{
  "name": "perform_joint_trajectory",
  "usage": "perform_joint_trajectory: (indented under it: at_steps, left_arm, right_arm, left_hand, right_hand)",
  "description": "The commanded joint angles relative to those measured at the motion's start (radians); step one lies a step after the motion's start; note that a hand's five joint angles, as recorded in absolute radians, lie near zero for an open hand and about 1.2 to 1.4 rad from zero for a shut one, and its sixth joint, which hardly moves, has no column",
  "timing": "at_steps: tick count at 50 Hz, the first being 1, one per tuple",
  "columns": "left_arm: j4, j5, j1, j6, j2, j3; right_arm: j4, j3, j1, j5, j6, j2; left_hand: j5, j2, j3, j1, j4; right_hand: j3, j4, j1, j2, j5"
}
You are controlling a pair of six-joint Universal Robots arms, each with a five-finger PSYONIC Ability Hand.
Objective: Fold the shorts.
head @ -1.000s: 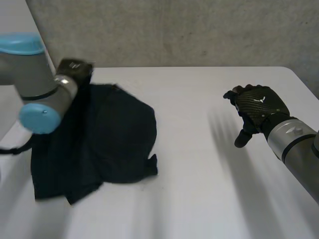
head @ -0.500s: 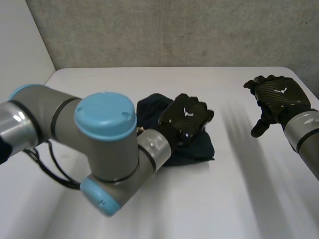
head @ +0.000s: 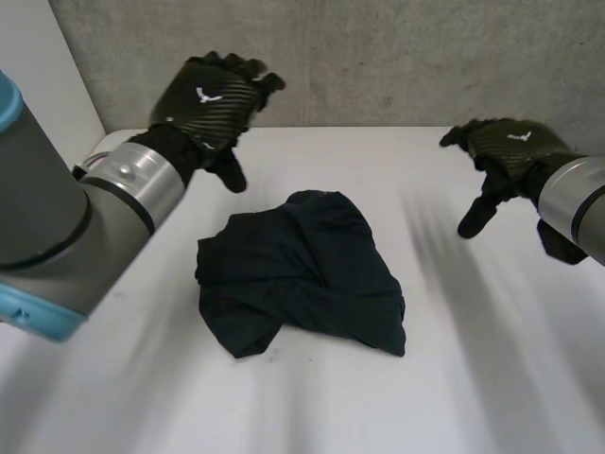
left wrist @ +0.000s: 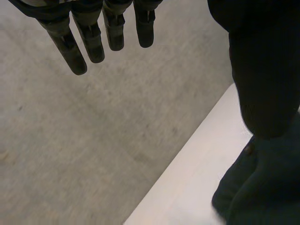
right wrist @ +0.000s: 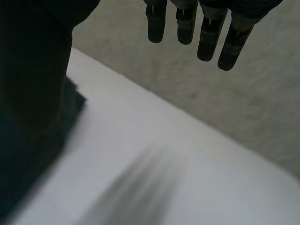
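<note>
Lifted clear of the shorts (head: 302, 274), the left hand (head: 213, 99) now hangs with straight, empty fingers, the right hand (head: 506, 151) likewise loose and empty, and between and below both the dark, soft cloth lies in a rumpled, lopsided heap on the smooth white table (head: 473, 397), so folding looks unfinished.

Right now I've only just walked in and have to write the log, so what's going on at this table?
A two-armed robot is folding a pair of dark shorts. They lie in a rumpled bundle in the middle of the white table, not neatly folded. Neither hand touches them: the left hand hovers open above the table's far left side, and the right hand hovers open off to the right.
</note>
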Motion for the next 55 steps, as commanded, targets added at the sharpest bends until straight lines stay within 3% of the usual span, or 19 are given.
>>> perform_joint_trajectory:
  at_steps: [1, 10, 22, 24, 26, 27, 28, 29, 30, 33, 37, 45, 50, 55]
  left_arm:
    - [-0.092, 0.137, 0.152, -0.042, -0.168, 0.098]
    - [-0.387, 0.169, 0.187, -0.084, -0.453, 0.362]
    - [-0.418, 0.167, 0.132, -0.090, -0.660, 0.593]
    - [-0.424, 0.167, 0.117, -0.090, -0.708, 0.642]
    - [-0.441, 0.164, 0.109, -0.086, -0.754, 0.679]
    - [-0.449, 0.161, 0.108, -0.084, -0.766, 0.686]
    - [-0.455, 0.158, 0.105, -0.081, -0.769, 0.691]
    - [-0.459, 0.139, 0.102, -0.079, -0.765, 0.694]
    - [-0.459, 0.132, 0.100, -0.081, -0.765, 0.694]
    - [-0.458, 0.071, 0.091, -0.086, -0.722, 0.680]
    - [-0.455, 0.026, 0.085, -0.096, -0.549, 0.628]
    - [-0.276, -0.023, 0.094, -0.150, -0.061, 0.374]
    - [-0.188, -0.096, 0.097, -0.191, 0.196, 0.265]
    - [-0.188, -0.099, 0.098, -0.191, 0.375, 0.214]
  right_arm:
    - [0.037, -0.026, 0.007, -0.111, 0.212, 0.104]
    - [0.022, -0.137, 0.053, -0.156, 0.287, 0.322]
    - [-0.002, -0.241, 0.109, -0.157, 0.266, 0.517]
    - [-0.018, -0.241, 0.129, -0.160, 0.250, 0.523]
    - [-0.027, -0.241, 0.144, -0.154, 0.226, 0.522]
    - [-0.032, -0.243, 0.147, -0.152, 0.204, 0.517]
    - [-0.036, -0.243, 0.149, -0.152, 0.190, 0.511]
    - [-0.039, -0.243, 0.149, -0.151, 0.177, 0.505]
    - [-0.053, -0.241, 0.149, -0.145, 0.139, 0.479]
    - [-0.102, -0.221, 0.146, -0.117, 0.059, 0.380]
    - [-0.179, -0.188, 0.141, -0.061, -0.027, 0.238]
    - [-0.299, -0.164, 0.152, 0.030, -0.204, -0.048]
    - [-0.289, -0.168, 0.152, 0.032, -0.238, -0.168]
    - [-0.250, -0.181, 0.152, 0.027, -0.241, -0.311]
  left_hand:
    - [0.002, 0.008, -0.011, 0.003, 0.000]
    - [0.011, 0.017, -0.002, 0.011, 0.009]
    - [0.052, 0.058, 0.039, 0.052, 0.050]
    - [0.158, 0.163, 0.144, 0.158, 0.155]
    - [0.409, 0.415, 0.396, 0.410, 0.407]
    - [0.637, 0.643, 0.624, 0.637, 0.635]
    - [0.825, 0.831, 0.812, 0.826, 0.823]
    - [1.173, 1.179, 1.159, 1.173, 1.170]
    - [1.176, 1.182, 1.163, 1.177, 1.174]
    - [1.176, 1.182, 1.163, 1.177, 1.174]
    - [1.176, 1.182, 1.163, 1.177, 1.174]
    - [1.176, 1.182, 1.163, 1.177, 1.174]
    - [1.176, 1.182, 1.163, 1.177, 1.174]
    - [1.176, 1.182, 1.163, 1.177, 1.174]
  right_hand:
    - [-0.038, -0.060, 0.015, -0.012, -0.053]
    - [-0.038, -0.060, 0.015, -0.012, -0.053]
    - [0.001, -0.022, 0.053, 0.027, -0.015]
    - [0.189, 0.166, 0.241, 0.215, 0.173]
    - [0.564, 0.541, 0.616, 0.590, 0.548]
    - [0.958, 0.935, 1.010, 0.984, 0.942]
    - [1.151, 1.128, 1.203, 1.177, 1.135]
    - [1.184, 1.161, 1.236, 1.209, 1.168]
    - [1.184, 1.161, 1.236, 1.210, 1.168]
    - [1.184, 1.161, 1.236, 1.210, 1.168]
    - [1.184, 1.161, 1.236, 1.210, 1.168]
    - [1.184, 1.161, 1.236, 1.210, 1.168]
    - [1.184, 1.161, 1.236, 1.210, 1.168]
    - [1.184, 1.161, 1.236, 1.210, 1.168]
